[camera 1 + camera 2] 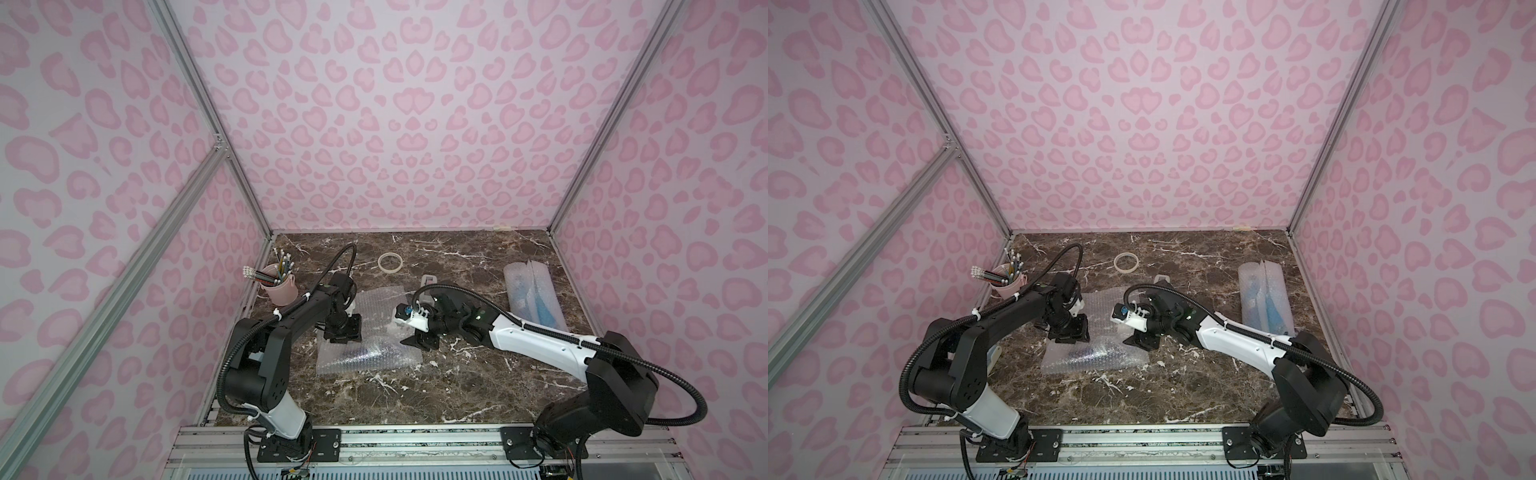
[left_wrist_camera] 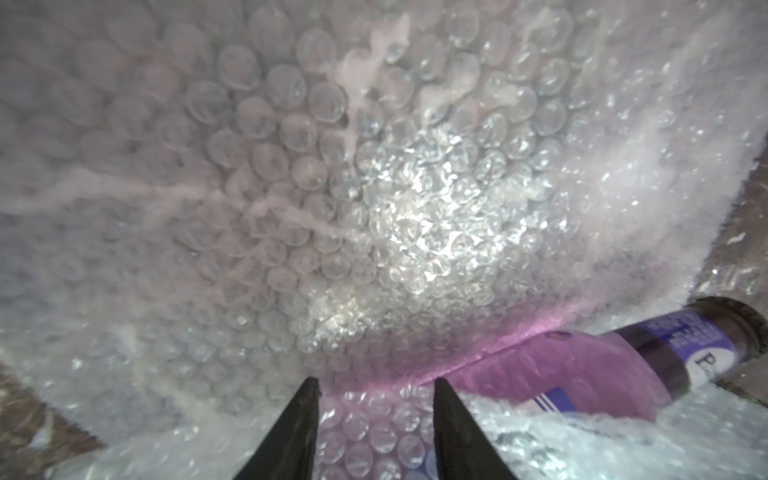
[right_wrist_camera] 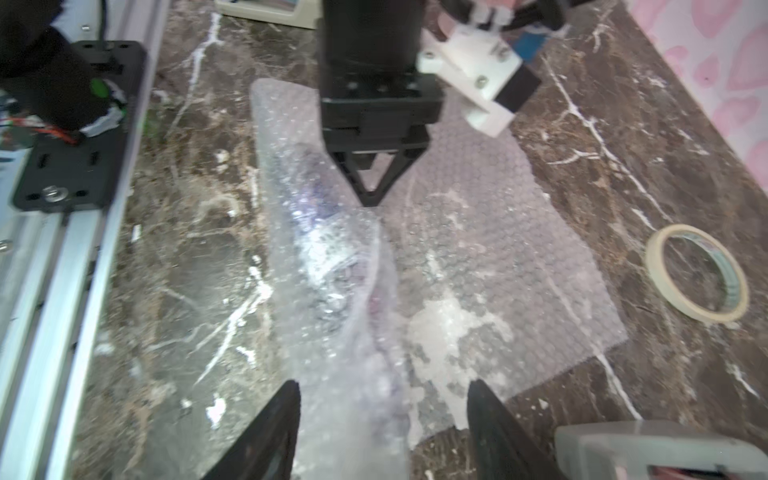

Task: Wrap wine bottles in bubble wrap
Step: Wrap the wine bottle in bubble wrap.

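My left jaws, half-closed, straddle clear bumpy bubble wrap (image 2: 291, 187); grip unclear. My right jaws gape.

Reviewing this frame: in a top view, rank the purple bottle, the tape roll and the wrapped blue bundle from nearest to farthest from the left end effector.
1. purple bottle, under the bubble wrap, right beside the left end effector.
2. tape roll, middle of the table, toward the back wall.
3. wrapped blue bundle, far over on the right side.
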Tool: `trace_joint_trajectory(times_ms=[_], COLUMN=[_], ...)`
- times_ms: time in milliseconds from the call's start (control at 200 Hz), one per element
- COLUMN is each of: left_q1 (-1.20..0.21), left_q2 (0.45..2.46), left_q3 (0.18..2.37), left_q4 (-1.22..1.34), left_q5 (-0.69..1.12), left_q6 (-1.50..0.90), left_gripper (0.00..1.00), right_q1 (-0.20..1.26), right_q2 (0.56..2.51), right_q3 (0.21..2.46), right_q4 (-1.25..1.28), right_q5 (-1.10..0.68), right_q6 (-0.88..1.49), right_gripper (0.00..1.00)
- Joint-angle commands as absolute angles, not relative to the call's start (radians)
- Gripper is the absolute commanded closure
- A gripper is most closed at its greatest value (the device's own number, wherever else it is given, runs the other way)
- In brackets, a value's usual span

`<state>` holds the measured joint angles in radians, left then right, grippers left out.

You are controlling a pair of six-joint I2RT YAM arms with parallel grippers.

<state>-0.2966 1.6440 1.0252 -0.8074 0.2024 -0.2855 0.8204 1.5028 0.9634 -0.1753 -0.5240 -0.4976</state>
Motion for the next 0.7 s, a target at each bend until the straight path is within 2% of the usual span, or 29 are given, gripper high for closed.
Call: trace_joint_trajectory(times_ms=[0,165,365,695], left_q1=[-0.296,-0.296,-0.297,-0.293], left_q2=[1.652,1.643,1.605,1.494], left_q3=[1.041,1.046,1.048,1.095], left_q4=[-0.843,-0.870,-0.883,-0.912], left_q5=[0.149,0.093,0.107,0.154], left_q6=[-0.273,-0.272,-0.265,-0.267], left_gripper=[0.53,0.53,0.53,0.39], right_q1=[0.858,0.898,0.889,0.864], right_q2=[1.475,1.577,1.740,1.923], right_q3=[0.920,0.951,1.075,1.207], right_q4=[-0.228,-0.202,-0.160,-0.236], right_q5=[-0.638,-0.636,-0.610,-0.692], right_q6=[-0.549,-0.582,-0.637,-0.706], right_gripper=[0.36,0.35,0.33,0.31])
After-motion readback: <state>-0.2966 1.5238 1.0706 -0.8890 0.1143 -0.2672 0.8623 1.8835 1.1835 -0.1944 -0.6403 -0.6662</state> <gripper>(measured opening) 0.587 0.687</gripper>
